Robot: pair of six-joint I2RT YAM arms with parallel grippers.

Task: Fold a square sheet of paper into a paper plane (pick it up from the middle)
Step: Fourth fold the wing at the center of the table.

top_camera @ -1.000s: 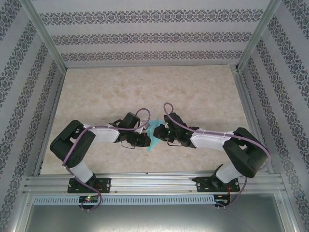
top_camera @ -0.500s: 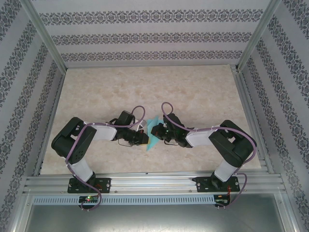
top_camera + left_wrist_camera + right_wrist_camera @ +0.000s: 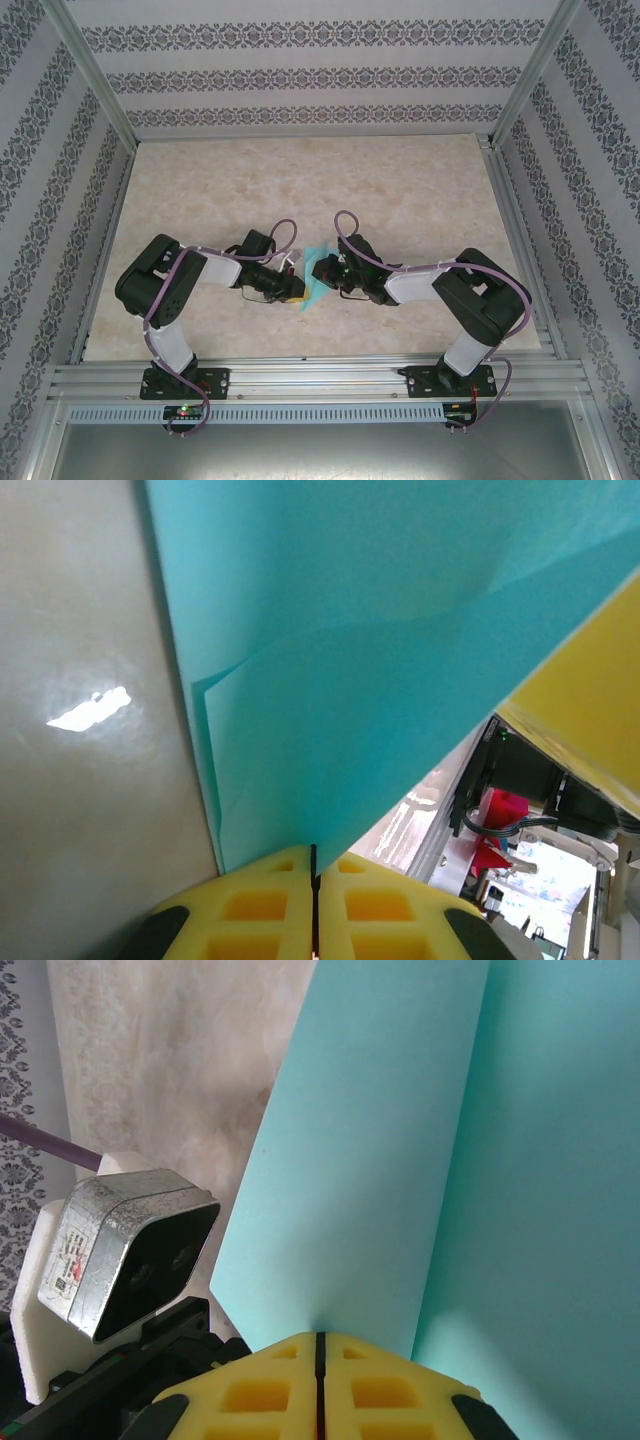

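One creased turquoise sheet of paper (image 3: 350, 680) is pinched by both the left gripper (image 3: 314, 855) and right gripper (image 3: 320, 1338).

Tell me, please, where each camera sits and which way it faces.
Top external: above and behind the bases, looking down on the table; both arms show, left gripper and right gripper meeting at the turquoise paper.
Left wrist: on the left arm, looking along its shut yellow fingers at the paper.
Right wrist: likewise, along its own shut yellow fingers.
Shared: the paper, in all three.
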